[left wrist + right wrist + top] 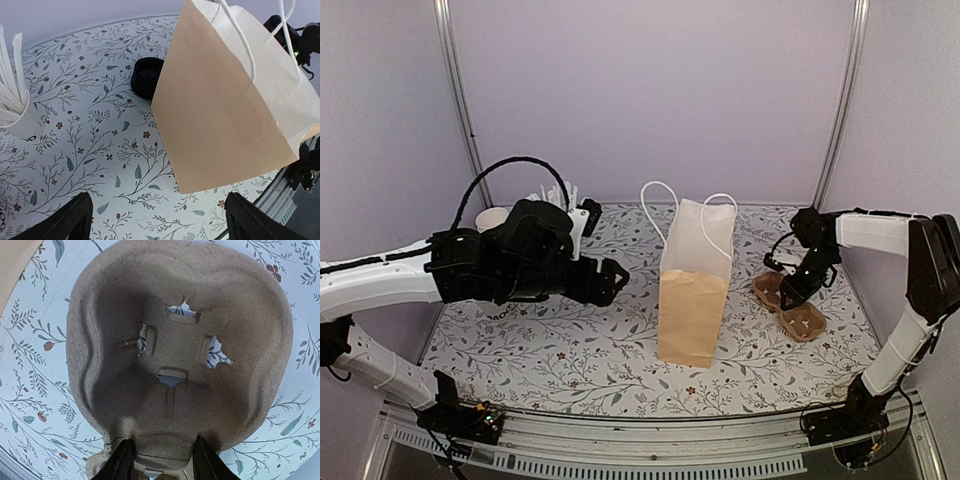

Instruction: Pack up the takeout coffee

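The takeout coffee cup is mostly hidden behind my left arm. A tan paper bag (693, 300) with white handles stands upright mid-table and also shows in the left wrist view (225, 100). My left gripper (613, 281) hovers left of the bag, open wide and empty, over bare tablecloth (160, 225). My right gripper (798, 290) is at the right, shut on the middle ridge of a brown pulp cup carrier (806, 322). In the right wrist view the gripper (162, 465) has its fingers on either side of that ridge, and one empty cup well of the carrier (175, 340) fills the view.
A stack of black lids (146, 75) lies behind the bag's left side. A white cup holding white sticks (12, 107) stands at the back left (557, 196), with a lidless white cup (490, 216) beside it. The table's metal front rail (650, 448) runs along the near edge.
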